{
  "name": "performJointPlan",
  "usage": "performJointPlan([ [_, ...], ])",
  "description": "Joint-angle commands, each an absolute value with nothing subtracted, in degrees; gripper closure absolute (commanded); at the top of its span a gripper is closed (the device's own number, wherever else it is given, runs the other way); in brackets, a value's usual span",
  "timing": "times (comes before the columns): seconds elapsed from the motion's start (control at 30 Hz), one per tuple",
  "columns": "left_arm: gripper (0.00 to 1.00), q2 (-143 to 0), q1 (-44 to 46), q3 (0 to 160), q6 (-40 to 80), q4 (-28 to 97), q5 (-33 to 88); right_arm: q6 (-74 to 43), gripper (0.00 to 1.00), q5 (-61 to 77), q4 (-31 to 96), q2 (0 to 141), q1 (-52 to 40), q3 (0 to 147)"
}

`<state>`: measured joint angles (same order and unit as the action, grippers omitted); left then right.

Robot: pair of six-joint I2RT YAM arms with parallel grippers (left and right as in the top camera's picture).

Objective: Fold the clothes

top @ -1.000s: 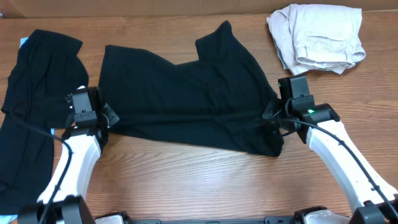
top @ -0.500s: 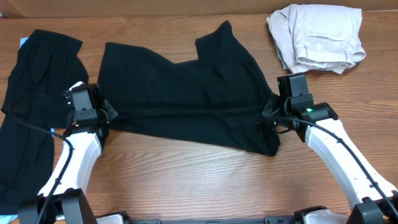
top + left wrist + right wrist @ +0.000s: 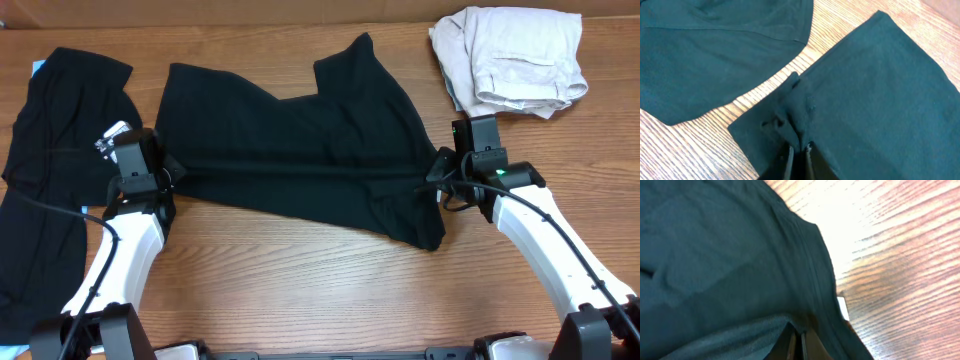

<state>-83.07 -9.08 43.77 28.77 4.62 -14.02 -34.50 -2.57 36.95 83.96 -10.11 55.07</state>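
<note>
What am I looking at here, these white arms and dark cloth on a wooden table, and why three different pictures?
These are two white robot arms at a wooden table. One picture looks down from above; the two close-ups come from a camera on each wrist. A black T-shirt lies spread in the middle, another black garment on the left, and a folded pale garment at the far right corner. The left end effector and the right end effector each pinch one side of the T-shirt, with a taut crease between them.

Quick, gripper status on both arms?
Left gripper: closed, pinching the black T-shirt.
Right gripper: closed on the same T-shirt's other edge.
</note>
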Motion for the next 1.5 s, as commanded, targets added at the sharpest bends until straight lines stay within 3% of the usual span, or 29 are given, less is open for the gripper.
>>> performJointPlan([
  [0.0, 0.87, -83.3, -9.7, 45.1, 30.1, 4.0, -17.9, -34.4, 0.96, -5.7, 35.8, 84.2, -8.9, 56.2],
  [0.43, 0.87, -83.3, -9.7, 45.1, 30.0, 0.9, -15.0, -34.0, 0.94, -3.4, 28.4, 89.4, -8.9, 56.2],
  [0.5, 0.84, -83.3, -9.7, 45.1, 30.0, 0.7, -15.0, -34.0, 0.74, -3.8, 27.6, 89.8, -8.9, 56.2],
  [0.57, 0.79, -83.3, -9.7, 45.1, 29.7, 0.4, -15.0, -33.4, 0.44, -4.9, 27.3, 89.8, -8.9, 56.3],
  [0.63, 0.67, -83.2, -9.7, 45.2, 27.7, -0.2, -15.0, -32.5, 0.18, -4.8, 28.4, 89.7, -8.9, 57.1],
  [0.7, 0.56, -83.0, -9.7, 45.5, 25.5, 0.1, -14.9, -32.4, 0.13, -4.6, 30.9, 89.6, -8.9, 58.7],
  [0.83, 0.48, -81.4, -9.7, 47.0, 19.9, 4.6, -9.9, -29.2, 0.12, 0.0, 39.0, 88.7, -8.9, 64.4],
  [1.0, 0.63, -82.1, -9.7, 47.2, 15.8, 7.5, 2.0, -28.0, 0.12, 5.0, 44.2, 88.6, -9.0, 67.9],
  [1.13, 0.72, -86.5, -9.7, 47.2, 15.4, 8.8, 4.1, -28.0, 0.12, 5.6, 45.6, 88.8, -9.0, 67.8],
  [1.47, 0.68, -95.5, -9.7, 47.2, 15.2, 6.6, 3.4, -28.0, 0.12, 5.7, 45.6, 88.8, -9.0, 67.8],
])
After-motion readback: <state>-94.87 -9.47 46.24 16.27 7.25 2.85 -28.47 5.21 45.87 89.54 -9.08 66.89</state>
